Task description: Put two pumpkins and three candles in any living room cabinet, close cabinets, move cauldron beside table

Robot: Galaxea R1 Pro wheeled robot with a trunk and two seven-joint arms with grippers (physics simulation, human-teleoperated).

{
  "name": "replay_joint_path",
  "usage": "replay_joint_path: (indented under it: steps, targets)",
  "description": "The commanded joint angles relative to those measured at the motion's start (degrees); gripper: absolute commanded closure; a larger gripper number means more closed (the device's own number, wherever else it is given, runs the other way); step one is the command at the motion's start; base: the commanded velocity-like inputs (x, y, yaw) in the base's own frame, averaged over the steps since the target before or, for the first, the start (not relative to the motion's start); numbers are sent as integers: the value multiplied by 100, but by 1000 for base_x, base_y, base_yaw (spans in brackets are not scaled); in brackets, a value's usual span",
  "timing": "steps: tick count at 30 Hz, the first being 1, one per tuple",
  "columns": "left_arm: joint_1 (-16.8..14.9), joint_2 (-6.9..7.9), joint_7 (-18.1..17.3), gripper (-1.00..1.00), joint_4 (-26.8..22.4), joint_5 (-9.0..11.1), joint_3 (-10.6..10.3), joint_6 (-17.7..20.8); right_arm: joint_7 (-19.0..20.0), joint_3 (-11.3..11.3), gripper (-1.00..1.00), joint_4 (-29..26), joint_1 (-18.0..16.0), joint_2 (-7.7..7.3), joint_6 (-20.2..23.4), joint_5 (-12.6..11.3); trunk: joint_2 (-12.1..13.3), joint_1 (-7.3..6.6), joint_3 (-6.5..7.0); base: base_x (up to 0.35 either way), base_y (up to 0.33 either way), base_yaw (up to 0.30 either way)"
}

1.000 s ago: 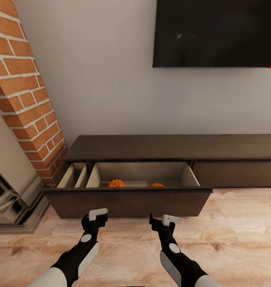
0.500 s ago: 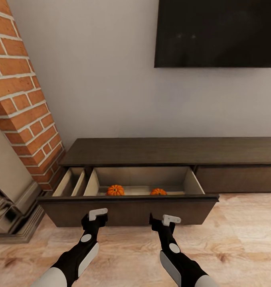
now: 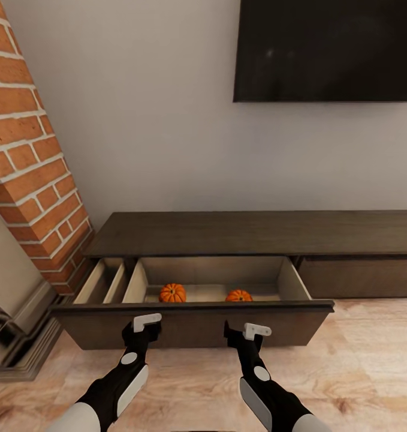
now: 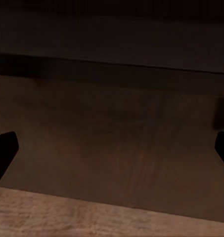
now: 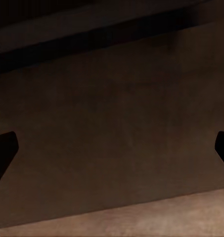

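Closer now: open cabinet [image 3: 227, 234] drawer, both pumpkins [image 3: 172, 293] inside.

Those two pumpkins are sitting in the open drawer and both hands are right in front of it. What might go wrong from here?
1. If the drawer is pushed shut hard, the pumpkins may roll about inside.
2. Both hands, left and right, are open and close to the drawer front; an uneven push by one could skew it.
3. No candles show inside; closing now may mean reopening later.
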Motion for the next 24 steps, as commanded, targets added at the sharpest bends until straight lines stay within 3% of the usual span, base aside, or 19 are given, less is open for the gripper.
replay_joint_path:
  steps: [1,13,24]
  targets:
    - [-8,6,39,-100,-3,40,-45,-38,-37,48,-100,2,-7,-5,-35,-60,-2,0,-4,147,0,0]
    - [-8,6,39,-100,-8,47,-41,-36,-21,48,-100,2,-7,2,-33,-60,-2,0,-4,164,0,0]
    - [-8,84,39,-100,-36,47,-45,-36,-16,48,-100,2,-7,13,-33,-60,-2,0,-4,277,63,0]
